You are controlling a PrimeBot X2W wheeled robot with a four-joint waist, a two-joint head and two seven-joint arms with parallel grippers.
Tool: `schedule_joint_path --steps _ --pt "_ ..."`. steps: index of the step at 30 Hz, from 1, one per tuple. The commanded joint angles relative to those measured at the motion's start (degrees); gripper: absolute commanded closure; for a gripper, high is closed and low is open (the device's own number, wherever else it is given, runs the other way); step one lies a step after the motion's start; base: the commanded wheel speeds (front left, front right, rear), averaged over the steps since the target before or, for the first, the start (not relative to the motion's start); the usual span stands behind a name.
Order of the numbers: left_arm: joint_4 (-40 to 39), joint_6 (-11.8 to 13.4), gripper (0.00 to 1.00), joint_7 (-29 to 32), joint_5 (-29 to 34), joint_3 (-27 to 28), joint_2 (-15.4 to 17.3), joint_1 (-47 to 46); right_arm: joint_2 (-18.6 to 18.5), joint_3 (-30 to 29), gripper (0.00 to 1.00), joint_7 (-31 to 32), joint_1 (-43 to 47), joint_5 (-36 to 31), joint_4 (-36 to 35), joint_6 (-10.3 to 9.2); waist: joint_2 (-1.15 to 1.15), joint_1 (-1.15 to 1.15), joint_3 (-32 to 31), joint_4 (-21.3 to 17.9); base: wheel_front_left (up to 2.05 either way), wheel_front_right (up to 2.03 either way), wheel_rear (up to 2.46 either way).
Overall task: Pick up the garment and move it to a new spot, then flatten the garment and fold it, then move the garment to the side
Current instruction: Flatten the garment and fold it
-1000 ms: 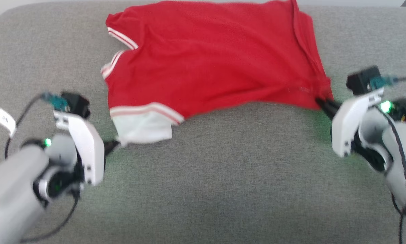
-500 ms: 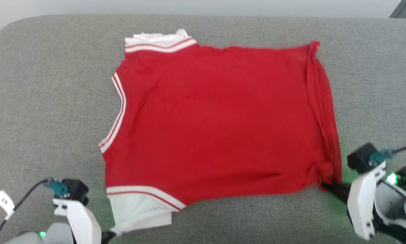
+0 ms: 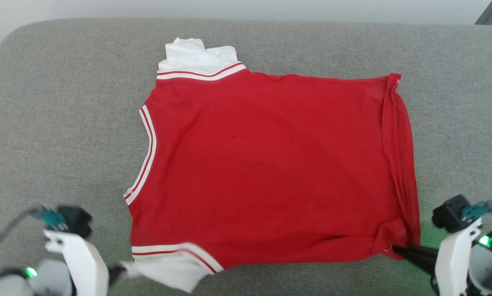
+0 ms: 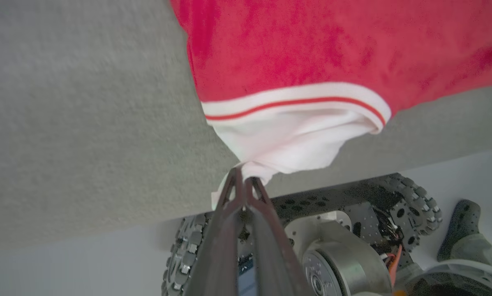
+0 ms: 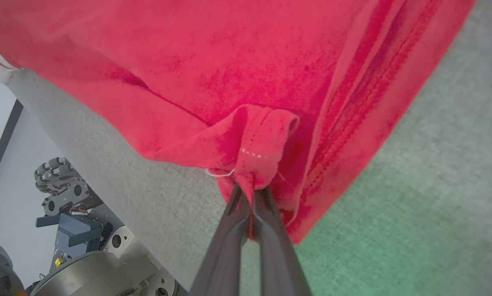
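Note:
The garment is a red T-shirt with white sleeves, spread nearly flat on the grey cushioned surface, collar to the left and hem to the right. Its plain red side faces up. At the lower left, my left gripper is shut on the tip of the near white sleeve; the left wrist view shows the dark fingers pinching that white cloth. My right gripper is shut on the near hem corner, a bunched red fold held between its fingers. The far sleeve lies at the top.
The cushion's near edge runs just under both grippers. Below it, the wrist views show the robot's wheeled base on a pale floor. A wall runs behind the cushion's far edge. Bare grey cushion lies left and right of the shirt.
Both grippers have drawn the shirt toward the near edge, and it now lies spread flatter. The head camera has shifted too. The far sleeve shows more fully.

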Motion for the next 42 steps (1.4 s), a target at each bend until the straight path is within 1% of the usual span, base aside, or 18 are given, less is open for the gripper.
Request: schedule_joint_path --steps 1,2,3,5,7,10,13,17,22,27,32,35,36,37,38,39,40,42 --pt "-1.16 0.51 1.00 -0.14 1.45 1.14 1.40 -1.89 -0.76 -1.27 1.00 -0.56 -0.29 -0.16 -0.95 -0.04 0.00 0.00 0.09 -0.02 0.00 0.00 0.00" --pt "-2.02 0.75 1.00 -0.11 1.57 1.92 2.14 -2.91 -0.86 -2.09 1.00 -0.58 -0.59 -0.16 -1.49 -0.03 0.00 0.00 0.16 -0.07 0.00 0.00 0.00" --pt "-2.02 0.75 1.00 -0.11 1.57 1.92 2.14 -2.91 -0.86 -2.09 1.00 -0.58 -0.59 -0.16 -1.49 -0.03 0.00 0.00 0.16 -0.07 0.00 0.00 0.00" --pt "-3.26 1.03 1.00 0.57 2.78 3.14 3.85 -5.05 -1.04 -3.84 1.00 -0.30 -1.14 -0.31 -2.58 -0.04 0.00 0.00 0.33 -0.23 0.00 0.00 0.00" --pt "-4.16 0.92 1.00 1.16 4.09 4.31 4.89 -7.46 -1.17 -5.86 1.00 0.35 -1.92 -0.98 -3.21 -0.04 0.00 0.00 0.69 -0.40 0.00 0.00 0.00" --pt "-4.04 0.22 1.00 2.00 5.63 6.09 5.25 -11.11 -0.08 -8.93 1.00 1.64 -3.77 -2.41 -3.90 -0.04 0.00 0.00 1.47 -0.71 0.00 0.00 0.00" --pt "-2.15 -1.59 1.00 2.72 8.14 7.16 4.18 -15.15 1.76 -11.74 1.00 3.24 -6.37 -4.91 -3.54 -0.04 0.00 0.00 2.64 -0.94 0.00 0.00 0.00" --pt "3.57 -5.28 1.00 3.90 12.10 7.20 0.70 -20.58 5.33 -13.78 1.00 5.41 -10.71 -8.08 -1.73 -0.04 0.00 0.00 4.52 -1.21 0.00 0.00 0.00" --pt "14.14 -10.57 1.00 5.37 16.47 5.53 -6.09 -26.99 9.18 -13.78 1.00 7.45 -16.07 -12.10 2.56 -0.04 0.00 0.00 7.08 -1.10 0.00 0.00 0.00" --pt "26.86 -15.66 1.00 6.20 16.90 4.13 -13.53 -31.44 12.70 -12.23 1.00 8.41 -20.34 -14.41 7.91 -0.04 0.00 0.00 9.23 -1.22 0.00 0.00 0.00" --pt "37.95 -19.63 1.00 7.72 16.38 2.67 -18.99 -33.88 15.34 -9.48 1.00 8.70 -23.05 -14.46 12.94 -0.04 0.00 0.00 10.68 -1.52 0.00 0.00 0.00" --pt "43.98 -21.18 1.00 8.22 15.13 2.62 -21.62 -34.60 16.40 -7.95 1.00 8.55 -24.37 -14.08 15.19 -0.04 0.00 0.00 11.12 -1.69 0.00 0.00 0.00" --pt "45.55 -21.71 0.84 8.43 14.54 2.68 -22.34 -34.80 16.56 -7.52 0.82 8.48 -24.88 -14.15 15.79 -0.05 0.00 0.00 11.20 -1.74 0.00 0.00 0.00" --pt "47.15 -22.22 0.60 8.55 14.03 2.89 -22.98 -35.05 16.71 -7.05 0.66 8.43 -25.33 -14.28 16.28 -0.05 0.00 0.00 11.22 -1.81 0.00 0.00 0.00" --pt "48.52 -22.70 0.38 8.31 14.36 2.92 -23.44 -35.28 16.97 -6.92 0.54 8.38 -25.68 -13.93 16.87 -0.06 0.00 0.00 11.17 -1.92 0.00 0.00 0.00" --pt "49.55 -23.03 0.11 7.96 14.41 3.01 -23.79 -35.49 17.03 -6.95 0.21 7.87 -26.14 -14.12 17.24 -0.09 0.00 0.00 11.08 -1.97 0.00 0.00 0.00" --pt "50.36 -23.23 0.00 7.71 13.83 3.43 -24.12 -35.75 16.90 -6.80 0.00 7.65 -26.66 -14.48 17.48 -0.10 0.00 0.00 10.95 -1.95 0.00 0.00 0.00" --pt "51.11 -23.54 0.00 6.88 14.06 3.85 -24.08 -36.54 16.69 -6.86 0.00 7.07 -26.92 -14.33 17.49 -0.10 0.00 0.00 10.47 -1.87 0.00 0.00 0.00"
